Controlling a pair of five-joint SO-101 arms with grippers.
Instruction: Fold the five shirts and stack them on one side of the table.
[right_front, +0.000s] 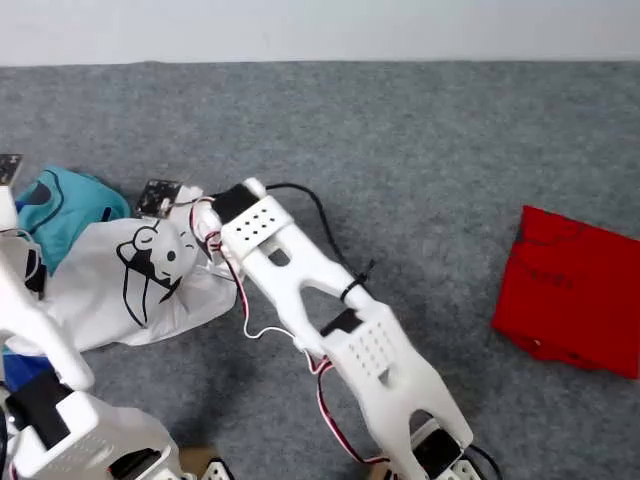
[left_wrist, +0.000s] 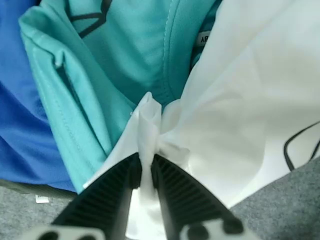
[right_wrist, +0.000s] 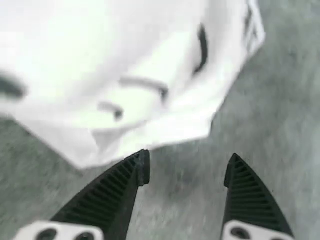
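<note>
A white shirt (right_front: 130, 290) with a black cartoon drawing lies crumpled at the left of the grey table. My left gripper (left_wrist: 145, 167) is shut on a pinched fold of this white shirt (left_wrist: 240, 100), right beside a teal shirt (left_wrist: 135, 55). My right gripper (right_wrist: 189, 167) hangs open just above the table, close to the edge of the white shirt (right_wrist: 125, 65), with nothing between its fingers. The right arm (right_front: 330, 310) stretches from the front of the table to the shirt's far right corner. A folded red shirt (right_front: 575, 290) lies at the right edge.
The teal shirt (right_front: 65, 210) lies behind the white one at the far left. A blue shirt (left_wrist: 20, 120) sits beside the teal one, under the left arm (right_front: 40, 330). Bare grey table (right_front: 420, 150) stretches between the white and red shirts. A black cable (left_wrist: 300, 145) runs nearby.
</note>
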